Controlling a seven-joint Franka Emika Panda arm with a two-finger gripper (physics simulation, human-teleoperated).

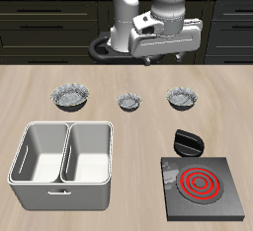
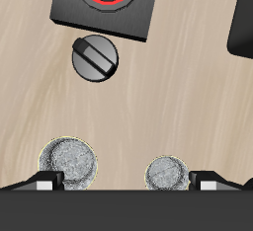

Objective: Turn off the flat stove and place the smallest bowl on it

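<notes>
A white double-basin tray (image 1: 61, 154) was seen near the table's front edge, beside the flat stove (image 1: 203, 188), whose coils glowed red. A black round knob (image 1: 187, 141) lay on the wood just behind the stove, apart from the plate. Three crinkled grey bowls were counted in a row farther back: a wide bowl (image 1: 71, 97) behind the tray, the smallest bowl (image 1: 130, 102) in the middle, and a third bowl (image 1: 182, 98) behind the stove. Nothing was seen between the smallest bowl and the stove except the knob, off to one side. The arm was held raised behind the bowl row, its gripper (image 1: 161, 55) clear of the table and grasping nothing; the fingers were parted wide.
</notes>
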